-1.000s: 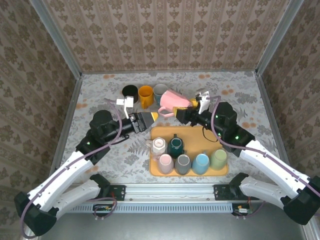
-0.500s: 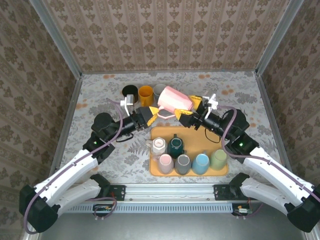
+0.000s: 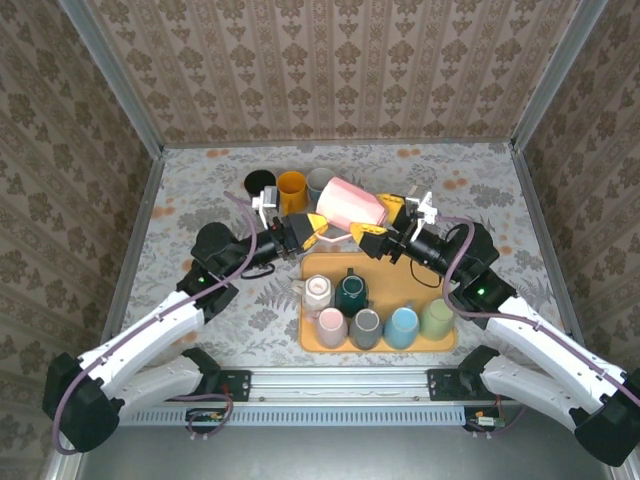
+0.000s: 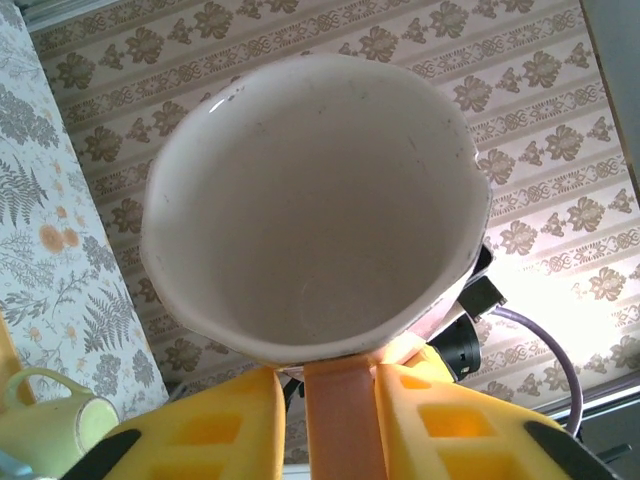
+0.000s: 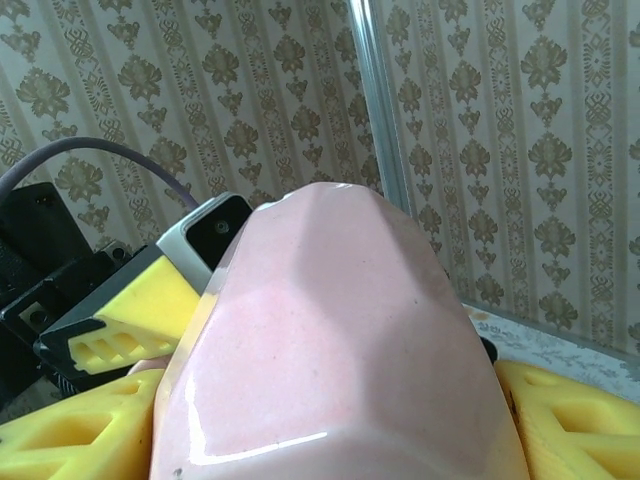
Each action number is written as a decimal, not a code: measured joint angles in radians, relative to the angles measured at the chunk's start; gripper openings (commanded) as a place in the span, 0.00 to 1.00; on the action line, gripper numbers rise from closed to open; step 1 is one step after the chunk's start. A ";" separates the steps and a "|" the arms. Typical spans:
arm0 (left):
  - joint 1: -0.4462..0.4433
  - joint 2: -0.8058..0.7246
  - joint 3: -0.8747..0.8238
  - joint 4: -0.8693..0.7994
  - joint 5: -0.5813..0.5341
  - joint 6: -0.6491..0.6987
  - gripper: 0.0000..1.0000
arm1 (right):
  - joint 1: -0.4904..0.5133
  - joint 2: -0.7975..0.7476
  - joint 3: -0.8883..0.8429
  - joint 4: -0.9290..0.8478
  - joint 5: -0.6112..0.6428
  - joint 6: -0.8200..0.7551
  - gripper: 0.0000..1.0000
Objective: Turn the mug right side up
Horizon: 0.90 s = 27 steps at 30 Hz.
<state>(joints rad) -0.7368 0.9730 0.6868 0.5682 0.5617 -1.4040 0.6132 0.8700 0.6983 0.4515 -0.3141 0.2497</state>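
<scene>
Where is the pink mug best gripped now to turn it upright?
Probably by its handle, coming from the left: the pink mug is tilted in the air, mouth facing the left gripper, handle strip between those fingers. The right gripper spans the faceted body.

The table (image 3: 200, 190) in front of me is covered in a pale grey cloth printed with ferns and flowers, with a few rusty orange blotches toward the back and the sides. Three mugs stand directly on the cloth near the back, in a tight row. From my left they are a black mug (image 3: 260, 183), an orange mug (image 3: 291, 187) just beside it, both mouth up, and a grey mug (image 3: 317, 180) that is partly hidden. Closer to me, slightly to my right of centre, an orange tray (image 3: 390, 285) lies flat on the cloth, apart from that row.
</scene>
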 measured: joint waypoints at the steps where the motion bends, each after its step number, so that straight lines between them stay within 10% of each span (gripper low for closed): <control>1: -0.001 0.005 0.003 -0.001 0.000 -0.004 0.15 | -0.002 -0.002 -0.001 0.001 0.002 -0.010 0.49; 5: -0.001 0.027 0.022 0.002 0.009 -0.011 0.05 | -0.008 -0.009 -0.005 0.006 0.015 -0.023 0.50; 11: -0.004 0.058 0.041 0.024 0.033 -0.006 0.39 | -0.009 -0.024 -0.009 0.010 0.031 -0.025 0.50; 19: -0.042 0.075 0.042 0.023 0.090 0.021 0.42 | 0.011 -0.024 -0.013 -0.010 0.022 -0.011 0.51; 27: -0.055 0.082 0.059 0.008 0.101 0.020 0.06 | 0.008 -0.029 -0.016 -0.017 0.018 -0.036 0.55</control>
<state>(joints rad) -0.7914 1.0554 0.7456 0.5758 0.6628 -1.3842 0.6209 0.8410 0.6827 0.4343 -0.2962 0.2138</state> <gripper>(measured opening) 0.157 0.688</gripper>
